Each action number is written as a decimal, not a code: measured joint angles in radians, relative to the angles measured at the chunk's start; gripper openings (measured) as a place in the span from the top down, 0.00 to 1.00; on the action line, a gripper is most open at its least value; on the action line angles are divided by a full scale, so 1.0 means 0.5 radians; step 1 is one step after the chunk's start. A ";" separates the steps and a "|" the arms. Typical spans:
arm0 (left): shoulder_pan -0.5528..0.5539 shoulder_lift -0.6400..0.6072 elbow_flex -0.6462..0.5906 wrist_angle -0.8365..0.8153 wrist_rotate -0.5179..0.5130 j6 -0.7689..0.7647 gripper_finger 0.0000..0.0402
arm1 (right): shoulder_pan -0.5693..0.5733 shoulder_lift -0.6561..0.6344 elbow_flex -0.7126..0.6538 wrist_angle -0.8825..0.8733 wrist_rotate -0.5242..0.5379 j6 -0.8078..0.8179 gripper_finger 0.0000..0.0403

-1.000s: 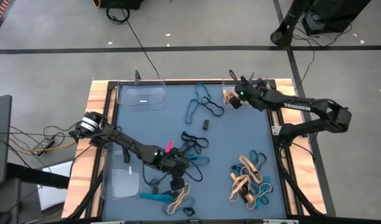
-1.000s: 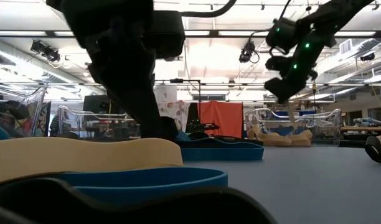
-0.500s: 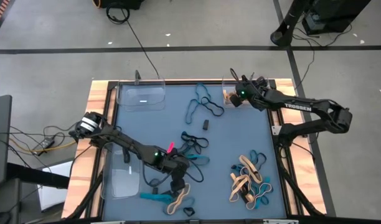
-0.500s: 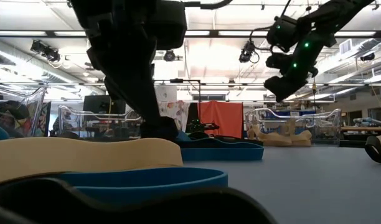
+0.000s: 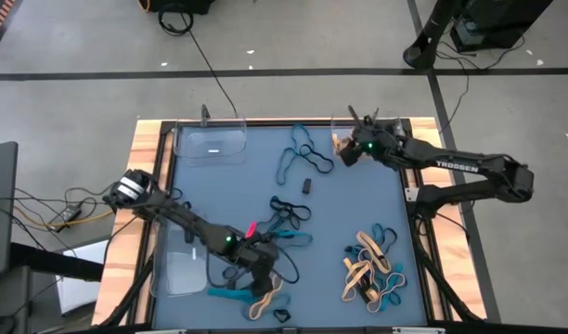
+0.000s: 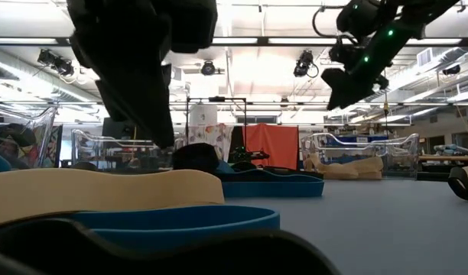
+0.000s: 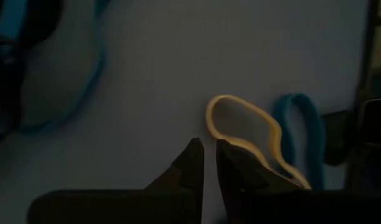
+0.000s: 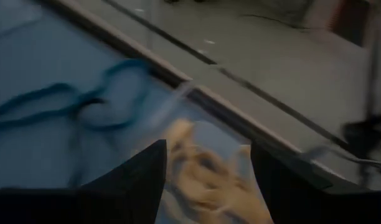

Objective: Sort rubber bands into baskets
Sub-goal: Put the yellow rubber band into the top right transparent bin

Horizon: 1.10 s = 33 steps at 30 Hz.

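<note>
Tan band (image 7: 243,134) just beside left jaws

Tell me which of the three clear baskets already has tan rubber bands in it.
The far right basket, under the right gripper, holds tan rubber bands; the far left and near left ones show none.

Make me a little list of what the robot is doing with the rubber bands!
Left pincer: nearly shut, empty, beside a tan rubber band loop on the blue table mat.
Right pincer: open, above the clear plastic basket holding tan bands at the far right corner.
Unsorted: mixed tan, teal and black band pile.
Other baskets: far-left basket; near-left basket.
</note>
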 joint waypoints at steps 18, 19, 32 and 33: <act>-0.119 0.224 0.000 0.293 -0.183 0.035 0.88 | 0.805 0.005 0.001 -0.073 0.224 0.325 0.42; -0.118 0.228 0.001 0.297 -0.184 0.035 0.88 | 0.837 0.005 0.001 -0.075 0.222 0.342 0.42; -0.106 0.315 0.002 0.395 -0.214 0.041 0.88 | 1.108 0.005 0.001 -0.098 0.237 0.439 0.46; -0.102 0.315 0.002 0.409 -0.210 0.045 0.88 | 1.115 0.005 0.001 -0.098 0.238 0.439 0.46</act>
